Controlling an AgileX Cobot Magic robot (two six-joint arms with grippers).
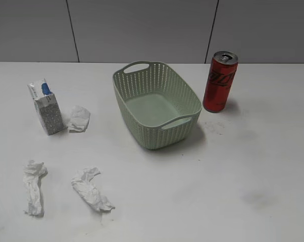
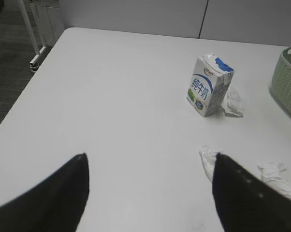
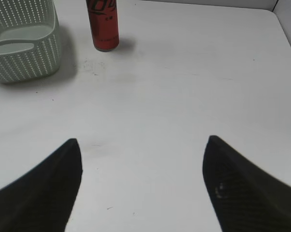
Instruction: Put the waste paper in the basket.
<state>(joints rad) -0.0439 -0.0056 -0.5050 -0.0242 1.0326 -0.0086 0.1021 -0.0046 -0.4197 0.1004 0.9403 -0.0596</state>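
Note:
Three crumpled white waste paper wads lie on the white table at the left: one [image 1: 79, 119] beside the carton, one [image 1: 34, 186] at the front left, one [image 1: 91, 189] right of it. The pale green basket [image 1: 122, 96] stands empty in the middle. In the left wrist view my left gripper [image 2: 149, 162] is open and empty above bare table; a wad [image 2: 207, 159] peeks out by its right finger, another [image 2: 278, 176] lies further right, the third [image 2: 234, 101] is by the carton. My right gripper [image 3: 143, 145] is open and empty; the basket [image 3: 27, 60] lies far left of it. Neither gripper shows in the exterior view.
A small upright grey-white carton [image 1: 47, 107] with blue marks stands at the left, also in the left wrist view [image 2: 208, 84]. A red can [image 1: 219, 81] stands right of the basket, also in the right wrist view [image 3: 103, 24]. The table's left edge [image 2: 24, 92] drops to the floor.

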